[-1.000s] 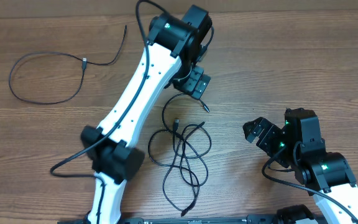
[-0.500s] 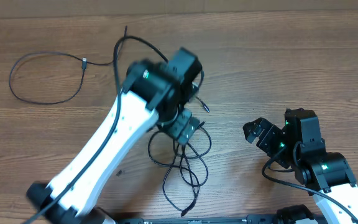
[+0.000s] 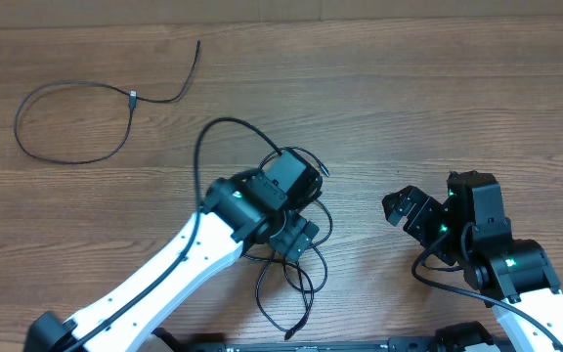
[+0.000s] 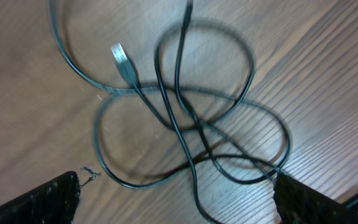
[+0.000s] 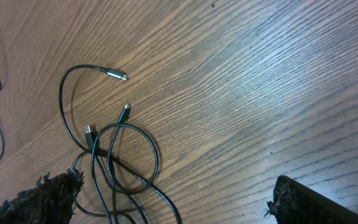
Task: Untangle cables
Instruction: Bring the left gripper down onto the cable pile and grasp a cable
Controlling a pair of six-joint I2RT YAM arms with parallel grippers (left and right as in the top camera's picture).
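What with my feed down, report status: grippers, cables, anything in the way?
Left gripper open, over the tangled cables, holding nothing. Right gripper open, parked aside. One separate cable, far left. No obstruction seen.

A knot of thin black cables (image 4: pixel 190 123) lies flat on the counter (image 3: pixel 409 117) near its front middle. The strands loop and cross over one another, and a small silvery plug (image 4: pixel 123 61) lies loose at one end. Well apart, far left, a single cable (image 3: pixel 71 84) lies in one open loop.

A brown wood-grain table (image 3: pixel 438 117) spans every view.
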